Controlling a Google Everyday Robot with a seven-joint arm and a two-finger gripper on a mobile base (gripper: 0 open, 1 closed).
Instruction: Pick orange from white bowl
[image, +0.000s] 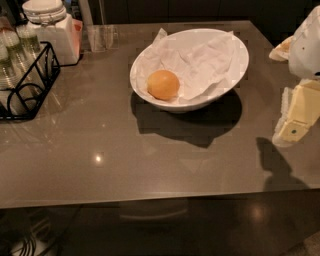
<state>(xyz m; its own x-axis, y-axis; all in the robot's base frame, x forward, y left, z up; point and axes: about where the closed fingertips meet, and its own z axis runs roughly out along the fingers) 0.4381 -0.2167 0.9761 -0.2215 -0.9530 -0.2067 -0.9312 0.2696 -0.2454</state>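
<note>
The orange (163, 84) lies in the left part of the white bowl (220, 95), on crumpled white paper (200, 60) that lines it. The bowl stands at the back middle of the grey-brown table and is tilted, with its rim lower on the near left side. My gripper (294, 122) is at the right edge of the camera view, cream and white. It hangs above the table to the right of the bowl and apart from it. It holds nothing that I can see, and most of the arm is out of view.
A white lidded jar (47, 30) stands at the back left, with a clear glass (101, 37) beside it. A black wire rack (27, 75) with glass bottles sits at the left edge. The table's front edge (150, 201) runs across below.
</note>
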